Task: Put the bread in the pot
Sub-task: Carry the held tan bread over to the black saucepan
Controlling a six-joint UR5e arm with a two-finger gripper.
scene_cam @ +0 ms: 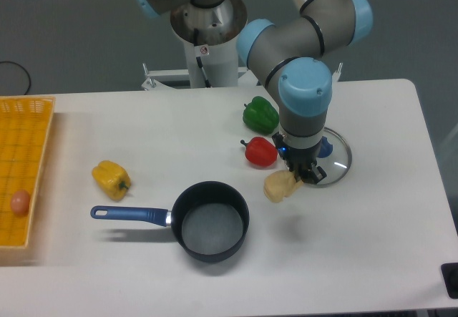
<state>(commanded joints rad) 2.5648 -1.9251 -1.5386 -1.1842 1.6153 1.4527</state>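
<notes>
The bread (279,187), a pale tan oblong piece, hangs tilted from my gripper (303,174), which is shut on its right end. A faint shadow on the table suggests it is held well above the surface. The pot (211,221), black with a long blue handle (130,214) pointing left, stands empty on the table, to the lower left of the bread and a short way from it.
A glass lid (336,161) with a blue knob lies under and behind the gripper. A red pepper (261,152) and a green pepper (260,114) sit just left of the arm. A yellow pepper (111,179) lies further left. A yellow basket (28,145) holding an egg (20,202) stands at the left edge.
</notes>
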